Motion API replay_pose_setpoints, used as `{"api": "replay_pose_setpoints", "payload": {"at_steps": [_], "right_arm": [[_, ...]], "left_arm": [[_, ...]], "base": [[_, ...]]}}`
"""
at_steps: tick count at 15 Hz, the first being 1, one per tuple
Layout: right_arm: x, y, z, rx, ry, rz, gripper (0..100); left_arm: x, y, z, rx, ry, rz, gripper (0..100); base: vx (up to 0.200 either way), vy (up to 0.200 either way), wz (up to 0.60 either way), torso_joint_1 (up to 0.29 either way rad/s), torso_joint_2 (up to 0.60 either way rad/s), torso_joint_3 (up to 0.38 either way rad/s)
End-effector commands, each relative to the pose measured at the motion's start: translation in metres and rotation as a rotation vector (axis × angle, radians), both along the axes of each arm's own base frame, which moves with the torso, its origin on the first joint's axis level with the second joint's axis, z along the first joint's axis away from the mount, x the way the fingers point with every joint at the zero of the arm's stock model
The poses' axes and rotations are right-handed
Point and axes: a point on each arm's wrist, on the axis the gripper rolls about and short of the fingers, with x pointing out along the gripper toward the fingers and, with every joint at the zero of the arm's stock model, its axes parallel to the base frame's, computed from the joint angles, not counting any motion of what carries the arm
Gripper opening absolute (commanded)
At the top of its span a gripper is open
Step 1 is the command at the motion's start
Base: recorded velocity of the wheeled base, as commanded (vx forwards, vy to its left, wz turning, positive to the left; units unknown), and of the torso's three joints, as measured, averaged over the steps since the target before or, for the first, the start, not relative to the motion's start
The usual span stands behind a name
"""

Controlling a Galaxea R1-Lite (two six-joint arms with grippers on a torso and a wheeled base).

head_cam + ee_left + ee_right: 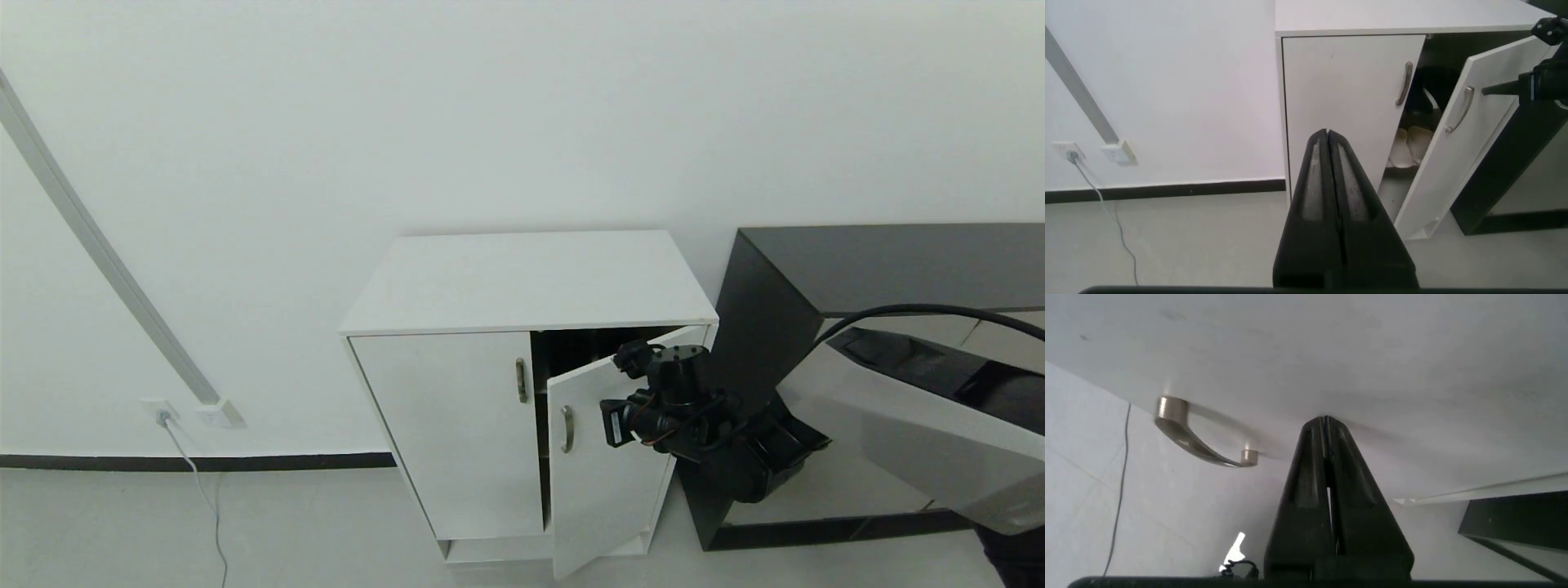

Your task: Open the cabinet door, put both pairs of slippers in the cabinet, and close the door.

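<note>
- The white cabinet stands against the wall, its left door flat shut.
- The right door hangs partly ajar, so closing is what's left, I'd say.
- Pale slippers lie inside on a low shelf; I can't count whether both pairs are there.
- The right gripper, fingers pressed together, has its tip against the door's outer face beside the handle.
- The left gripper, also pinched together and holding nothing, hangs well apart from the cabinet.
</note>
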Motion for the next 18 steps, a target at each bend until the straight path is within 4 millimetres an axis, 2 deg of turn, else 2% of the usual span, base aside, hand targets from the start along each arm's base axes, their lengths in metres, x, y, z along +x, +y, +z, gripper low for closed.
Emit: {"api": "replay_pose_setpoints", "payload": {"at_steps": [1,4,18], "right_arm": [[0.004,0.001,-0.005,-0.002,0.003,-0.003,0],[0.008,0.002,-0.006,-0.003,0.004,-0.006,0],[0.034,-0.003,0.017,0.004,-0.022,-0.042,0]], "left_arm": [[0.000,0.000,0.000,0.000,0.000,0.001,0],[0.000,0.000,0.000,0.000,0.000,0.001,0],[0.000,0.000,0.000,0.000,0.000,0.001,0]], "base": [[0.000,0.000,0.00,0.000,0.00,0.000],[0.000,0.000,0.00,0.000,0.00,0.000],[0.000,0.000,0.00,0.000,0.00,0.000]]}}
